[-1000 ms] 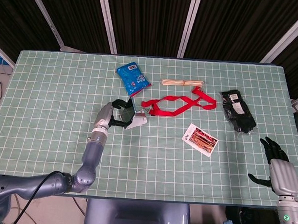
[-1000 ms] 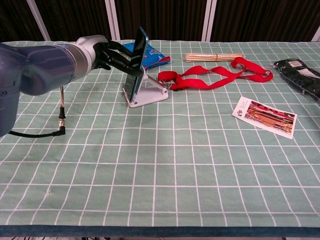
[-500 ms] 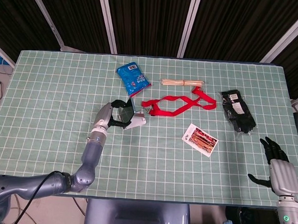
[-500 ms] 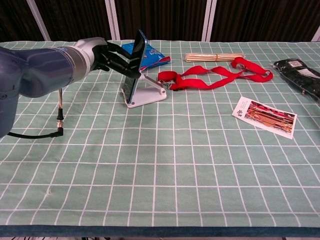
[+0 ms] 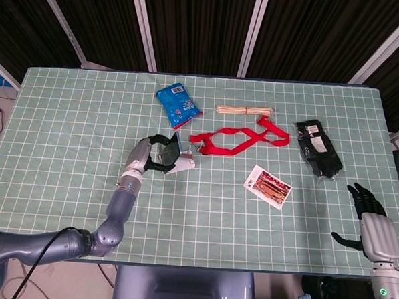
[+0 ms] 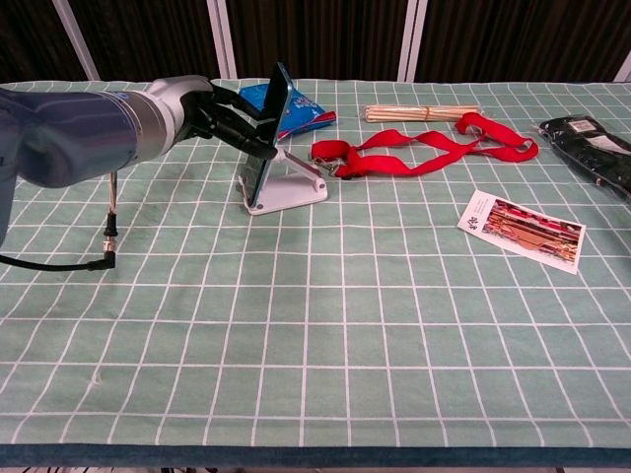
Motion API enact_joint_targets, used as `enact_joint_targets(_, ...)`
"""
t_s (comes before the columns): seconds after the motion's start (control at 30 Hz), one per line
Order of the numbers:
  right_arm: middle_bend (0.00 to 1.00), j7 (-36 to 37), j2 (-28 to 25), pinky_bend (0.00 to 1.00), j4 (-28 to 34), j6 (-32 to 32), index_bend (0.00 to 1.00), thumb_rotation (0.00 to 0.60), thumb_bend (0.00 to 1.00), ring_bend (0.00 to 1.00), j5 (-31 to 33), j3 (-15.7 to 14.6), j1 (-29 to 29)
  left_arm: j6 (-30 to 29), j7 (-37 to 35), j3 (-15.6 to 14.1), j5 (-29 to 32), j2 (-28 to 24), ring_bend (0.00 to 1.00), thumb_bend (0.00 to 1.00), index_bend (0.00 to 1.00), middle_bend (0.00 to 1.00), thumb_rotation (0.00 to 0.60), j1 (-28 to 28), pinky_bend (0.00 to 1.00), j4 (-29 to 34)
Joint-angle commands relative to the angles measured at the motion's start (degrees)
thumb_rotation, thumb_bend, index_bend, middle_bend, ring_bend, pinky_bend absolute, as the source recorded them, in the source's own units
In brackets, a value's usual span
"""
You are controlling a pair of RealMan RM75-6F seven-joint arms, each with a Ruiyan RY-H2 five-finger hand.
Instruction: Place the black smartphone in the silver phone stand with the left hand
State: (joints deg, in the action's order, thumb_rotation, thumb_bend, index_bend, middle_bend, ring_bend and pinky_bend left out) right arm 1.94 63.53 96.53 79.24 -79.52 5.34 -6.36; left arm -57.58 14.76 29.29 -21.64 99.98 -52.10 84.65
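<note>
The black smartphone (image 6: 268, 138) stands on edge, leaning back in the silver phone stand (image 6: 289, 189) on the green gridded cloth, left of centre. My left hand (image 6: 212, 116) still holds the phone from the left, fingers around its upper part. In the head view the phone (image 5: 167, 153) sits in the stand (image 5: 184, 163) with the left hand (image 5: 145, 155) beside it. My right hand (image 5: 370, 220) hovers open at the table's near right corner, holding nothing.
A blue snack packet (image 5: 177, 103) lies behind the stand. A red lanyard (image 5: 239, 139) lies near the stand's right side. A bundle of wooden sticks (image 5: 244, 110), black gloves in a bag (image 5: 317, 147) and a printed card (image 5: 268, 186) lie to the right.
The left hand has shifted the phone and stand slightly left and settled the phone lower against the stand. The right hand has not moved.
</note>
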Motion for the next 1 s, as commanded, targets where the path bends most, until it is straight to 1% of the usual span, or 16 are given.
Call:
enact_joint_targets(0.03, 0.0, 0.03, -0.02, 0.15, 0.02, -0.02, 0.0, 0.6, 0.18, 0.0, 0.03, 0.0, 0.0, 0.31, 0.15, -0.18, 0.44, -0.32, 0.06, 0.4, 0.31, 0.27, 0.6, -0.04, 0.0, 0.19)
enact_joint_targets(0.13, 0.0, 0.02, -0.04, 0.15, 0.04, -0.01, 0.0, 0.6, 0.18, 0.0, -0.03, -0.03, 0.01, 0.63, 0.33, -0.38, 0.96, -0.71, 0.04, 0.38, 0.26, 0.21, 0.6, -0.11, 0.0, 0.42)
enact_joint_targets(0.27, 0.0, 0.2, -0.04, 0.15, 0.09, 0.1, 0.0, 0.6, 0.18, 0.0, -0.16, -0.03, 0.03, 0.94, 0.62, -0.81, 1.58, -1.15, 0.01, 0.36, 0.18, 0.12, 0.6, -0.18, 0.0, 0.77)
enact_joint_targets(0.4, 0.0, 0.25, 0.0, 0.15, -0.03, 0.23, 0.0, 0.6, 0.18, 0.0, -0.38, -0.08, 0.06, 1.06, 0.65, -1.07, 1.94, -1.7, 0.0, 0.34, 0.14, 0.07, 0.6, -0.15, 0.0, 1.19)
enact_joint_targets(0.63, 0.0, 0.2, 0.01, 0.15, -0.11, 0.22, 0.0, 0.6, 0.18, 0.0, -0.42, -0.11, 0.04, 0.81, 0.75, -1.7, 1.79, -3.29, 0.0, 0.33, 0.06, 0.02, 0.6, 0.27, 0.0, 2.93)
enact_joint_targets(0.8, 0.0, 0.07, 0.04, 0.15, -0.15, 0.32, 0.0, 0.6, 0.18, 0.0, -0.46, -0.12, 0.08, 0.43, 0.46, -2.41, 1.2, -5.36, 0.0, 0.32, 0.05, 0.02, 0.6, 1.33, 0.0, 5.8)
enact_joint_targets(0.87, 0.0, 0.04, 0.04, 0.15, -0.15, 0.34, 0.0, 0.6, 0.18, 0.0, -0.45, -0.12, 0.08, 0.0, 0.53, -3.03, 0.39, -6.4, 0.0, 0.3, 0.04, 0.01, 0.6, 1.92, 0.0, 7.11)
enact_joint_targets(1.0, 0.0, -0.13, 0.03, 0.15, -0.2, 0.32, 0.0, 0.6, 0.18, 0.0, -0.52, -0.18, 0.08, -1.94, 1.98, -5.63, -2.06, -9.75, 0.0, 0.25, 0.02, 0.0, 0.6, 3.69, 0.0, 10.98)
